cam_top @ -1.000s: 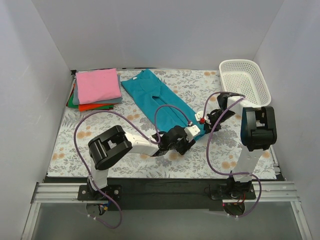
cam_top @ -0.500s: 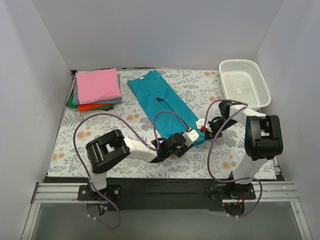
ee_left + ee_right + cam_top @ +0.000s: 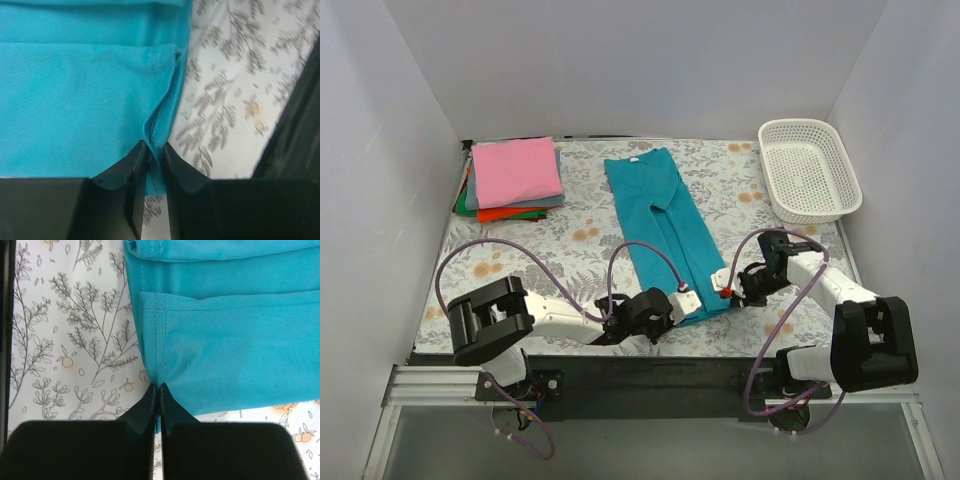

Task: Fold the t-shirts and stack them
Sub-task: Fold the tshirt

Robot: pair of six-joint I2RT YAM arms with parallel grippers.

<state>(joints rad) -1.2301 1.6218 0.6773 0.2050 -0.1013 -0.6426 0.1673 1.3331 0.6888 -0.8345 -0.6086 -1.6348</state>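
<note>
The teal-blue t-shirt (image 3: 665,225) lies as a long narrow strip down the middle of the floral cloth, collar end at the back. My left gripper (image 3: 682,308) is shut on the near left corner of its hem (image 3: 155,135). My right gripper (image 3: 724,293) is shut on the near right corner of the hem (image 3: 159,375). Both hold the hem low near the table's front edge. A stack of folded t-shirts stands at the back left, the pink one (image 3: 516,169) on top, orange-red (image 3: 505,213) and green (image 3: 465,200) edges showing beneath.
A white mesh basket (image 3: 809,168) stands at the back right. Purple cables loop over the floral table cloth (image 3: 520,260) by each arm. The black front edge of the table runs just below both grippers.
Both grippers have pulled the teal shirt's hem toward the front edge. The shirt has swung from a diagonal lie to nearly straight front-to-back and stretched out longer.
</note>
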